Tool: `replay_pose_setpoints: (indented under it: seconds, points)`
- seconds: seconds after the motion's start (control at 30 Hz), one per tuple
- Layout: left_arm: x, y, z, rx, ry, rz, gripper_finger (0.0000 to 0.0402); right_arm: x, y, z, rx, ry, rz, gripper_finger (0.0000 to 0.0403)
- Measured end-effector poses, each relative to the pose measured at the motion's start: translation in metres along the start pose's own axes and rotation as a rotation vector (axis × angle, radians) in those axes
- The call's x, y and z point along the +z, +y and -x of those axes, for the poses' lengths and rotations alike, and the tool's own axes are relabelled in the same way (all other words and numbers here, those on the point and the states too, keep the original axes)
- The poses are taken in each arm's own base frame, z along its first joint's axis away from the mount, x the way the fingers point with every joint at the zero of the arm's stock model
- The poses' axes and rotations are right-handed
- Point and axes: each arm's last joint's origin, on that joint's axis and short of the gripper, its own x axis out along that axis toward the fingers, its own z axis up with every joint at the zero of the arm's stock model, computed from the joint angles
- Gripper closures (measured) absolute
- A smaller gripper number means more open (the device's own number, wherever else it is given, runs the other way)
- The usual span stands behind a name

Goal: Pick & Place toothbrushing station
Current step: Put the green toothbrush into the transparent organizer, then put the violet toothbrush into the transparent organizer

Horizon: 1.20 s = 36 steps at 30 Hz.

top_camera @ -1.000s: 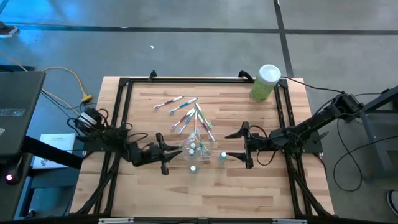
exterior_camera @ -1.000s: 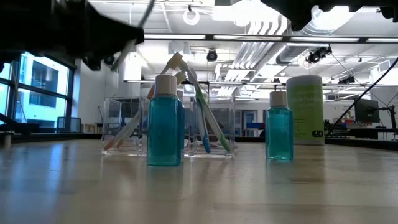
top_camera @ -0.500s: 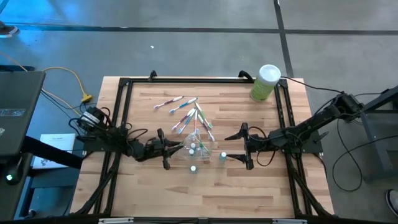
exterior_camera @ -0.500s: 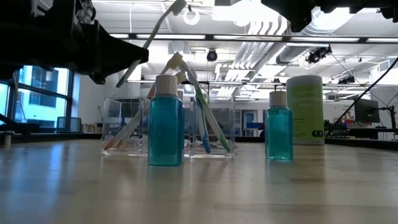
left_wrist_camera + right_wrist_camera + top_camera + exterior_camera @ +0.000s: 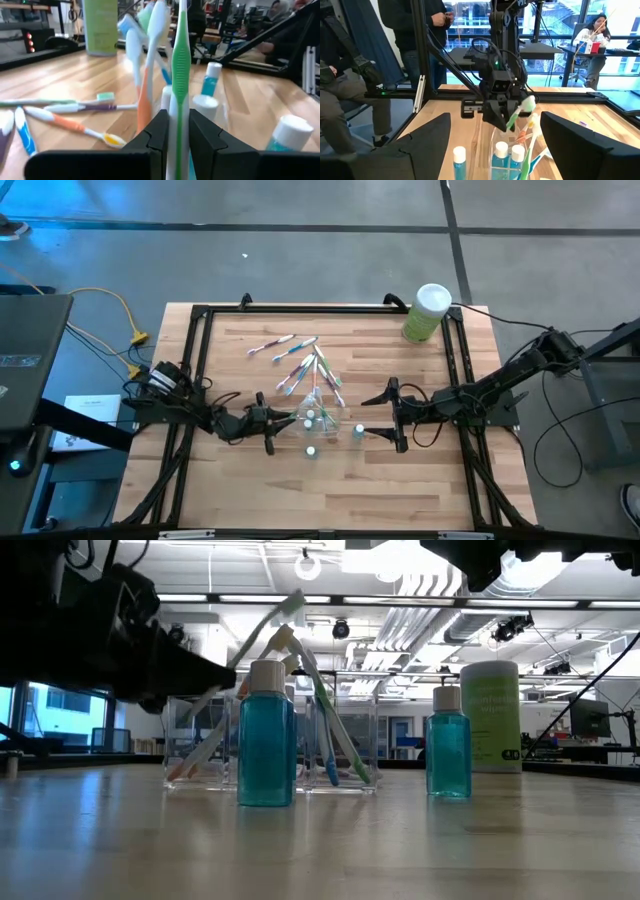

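The clear holder (image 5: 316, 412) stands mid-table with several toothbrushes leaning in it (image 5: 325, 730). More toothbrushes (image 5: 290, 355) lie flat on the wood behind it. Small blue white-capped bottles (image 5: 265, 735) (image 5: 448, 740) stand near it. My left gripper (image 5: 278, 422) is at the holder's left side, shut on a green-and-white toothbrush (image 5: 180, 75). My right gripper (image 5: 368, 414) waits open to the right of the holder, nothing between its fingers (image 5: 427, 145). My left gripper pinches the toothbrush's handle (image 5: 180, 117) between its two fingers, which lie level, coming from the table's left, across the handle. The brush slants upward, head (image 5: 294, 603) uppermost, beside the brushes in the holder. The gripper hides its lower end.
A tall green canister with a white lid (image 5: 428, 312) stands at the far right corner. A black frame (image 5: 200, 360) borders the wooden table. People sit and stand in the room beyond (image 5: 350, 75).
My left gripper has sunk and edged toward the holder, still shut on the toothbrush. The brush has come down with it, so its head now stands just above the brushes in the holder.
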Motion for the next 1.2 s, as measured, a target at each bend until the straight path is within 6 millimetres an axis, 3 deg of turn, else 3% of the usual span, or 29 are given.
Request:
replay_pose_setpoints:
  seconds: [0.73, 1.03, 1.2]
  points:
    - [-0.007, -0.002, 0.003, 0.034, 0.015, -0.044, 0.0328, 0.0, -0.011, -0.003, -0.057, -0.002, 0.004, 0.0102]
    - [-0.007, -0.002, 0.004, 0.038, 0.015, -0.054, 0.0266, 0.0, -0.011, -0.003, -0.056, -0.002, 0.004, 0.0102]
    - [-0.002, -0.004, 0.005, 0.046, -0.001, -0.06, 0.0252, 0.0, -0.011, -0.003, -0.056, -0.002, 0.004, 0.0102]
